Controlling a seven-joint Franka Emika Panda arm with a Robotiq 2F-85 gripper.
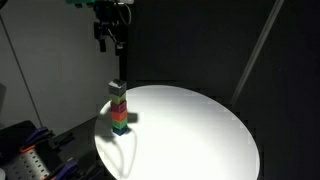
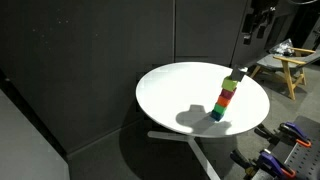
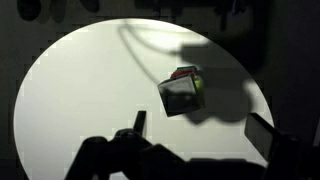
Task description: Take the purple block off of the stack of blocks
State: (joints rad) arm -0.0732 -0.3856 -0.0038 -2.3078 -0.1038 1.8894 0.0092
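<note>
The stack of blocks (image 1: 119, 112) stands near the edge of a round white table (image 1: 190, 130). It also shows in an exterior view (image 2: 226, 101). One block (image 1: 117, 89) is a pale grey cube and sits on top of the stack, slightly askew; it shows too in an exterior view (image 2: 235, 76). Below it are yellow-green, red, orange, green and dark cubes. My gripper (image 1: 109, 42) hangs high above the stack, open and empty. In the wrist view the grey top cube (image 3: 178, 96) is seen from above, ahead of my spread fingers (image 3: 200, 128).
Dark curtains surround the table. A wooden chair (image 2: 285, 65) stands behind the table. Clamps and tools (image 1: 30, 160) lie beside the table, low down. The stack casts a shadow on the table top (image 2: 195, 118).
</note>
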